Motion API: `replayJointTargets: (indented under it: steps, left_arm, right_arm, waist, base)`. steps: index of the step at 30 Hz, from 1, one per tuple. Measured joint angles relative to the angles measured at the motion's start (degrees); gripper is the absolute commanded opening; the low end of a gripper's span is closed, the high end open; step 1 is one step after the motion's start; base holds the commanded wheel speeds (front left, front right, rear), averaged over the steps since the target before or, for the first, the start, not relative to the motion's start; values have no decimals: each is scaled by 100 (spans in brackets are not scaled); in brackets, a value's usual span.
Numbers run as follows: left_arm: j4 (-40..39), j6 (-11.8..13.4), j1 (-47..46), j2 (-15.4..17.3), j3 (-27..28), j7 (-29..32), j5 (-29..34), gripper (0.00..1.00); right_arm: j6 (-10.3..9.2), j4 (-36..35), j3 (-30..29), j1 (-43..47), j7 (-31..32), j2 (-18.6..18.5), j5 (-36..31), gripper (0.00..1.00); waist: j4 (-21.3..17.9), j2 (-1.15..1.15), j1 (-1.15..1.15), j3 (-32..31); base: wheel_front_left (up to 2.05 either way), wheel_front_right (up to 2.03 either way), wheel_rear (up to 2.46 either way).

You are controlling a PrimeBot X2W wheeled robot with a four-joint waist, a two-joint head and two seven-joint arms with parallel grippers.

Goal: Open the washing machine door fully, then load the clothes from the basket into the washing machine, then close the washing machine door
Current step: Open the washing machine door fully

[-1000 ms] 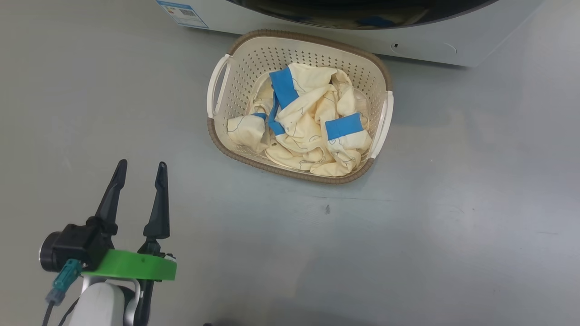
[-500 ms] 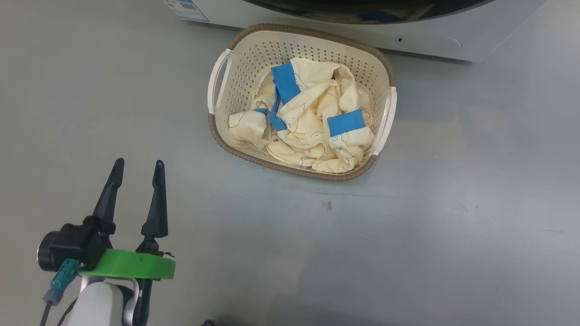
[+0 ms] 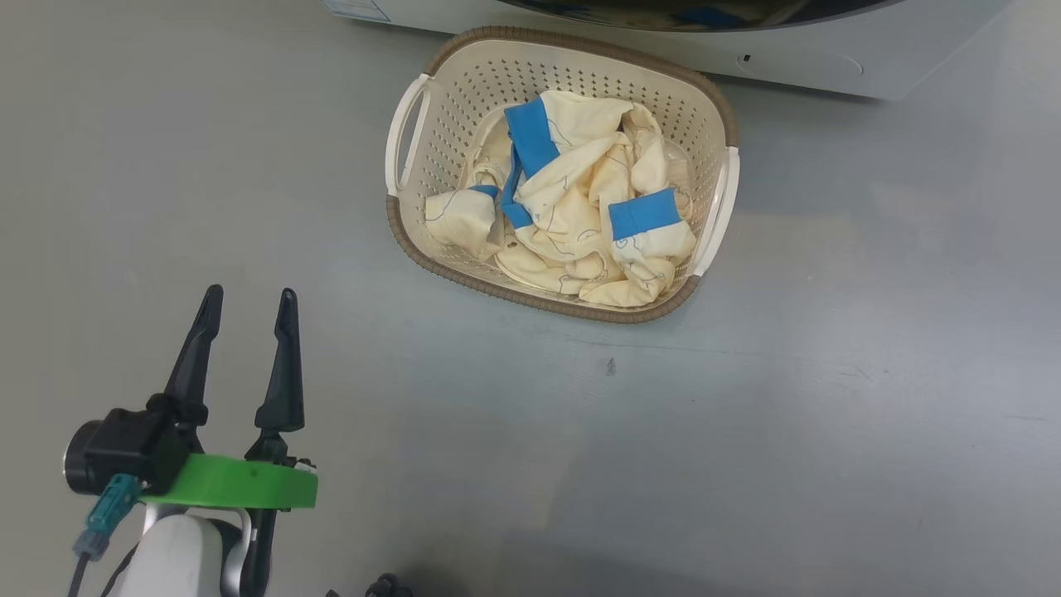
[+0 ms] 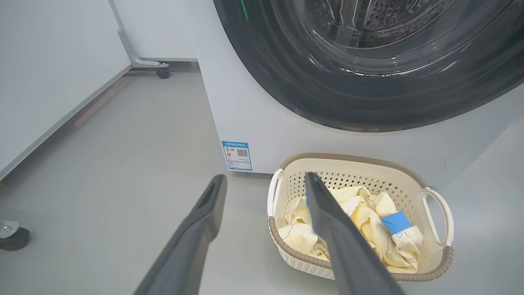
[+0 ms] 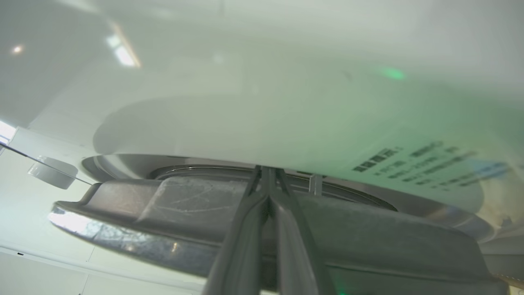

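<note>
The cream basket (image 3: 597,87) stands on the grey floor against the foot of the white washing machine (image 3: 829,50). It holds the crumpled cream-yellow clothes (image 3: 572,215) with blue bands. My left gripper (image 3: 249,294) hovers open and empty over the floor, left of and nearer than the basket. In the left wrist view the washing machine door (image 4: 368,94), black-rimmed with a glass bowl, rises above the basket (image 4: 352,174). My right gripper (image 5: 268,170) is shut, its tips at the slit between the grey door edge (image 5: 368,237) and the white machine front (image 5: 286,123).
A blue label sticker (image 4: 237,155) marks the washer's lower left corner. A white panel on a wheeled frame (image 4: 163,73) stands to the left, with another caster (image 4: 12,237) near the floor edge. Open grey floor (image 3: 746,414) lies right of and before the basket.
The head view has shifted a little, so the basket sits slightly higher and further right in the picture. The left gripper stays open in place.
</note>
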Motion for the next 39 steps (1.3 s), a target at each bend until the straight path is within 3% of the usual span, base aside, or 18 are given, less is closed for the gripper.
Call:
replayJointTargets:
  steps: [12,39]
  left_arm:
    - [1,0,-3,-12,118,0,0,100]
    - [25,0,-88,-18,275,0,1,100]
  right_arm:
    - [0,46,59,-141,119,56,5,0]
    - [-4,-12,678,-72,817,166,-23,0]
  waist:
    - [-30,0,0,79]
    - [-506,0,0,-66]
  base:
    - [0,0,0]
    - [0,0,0]
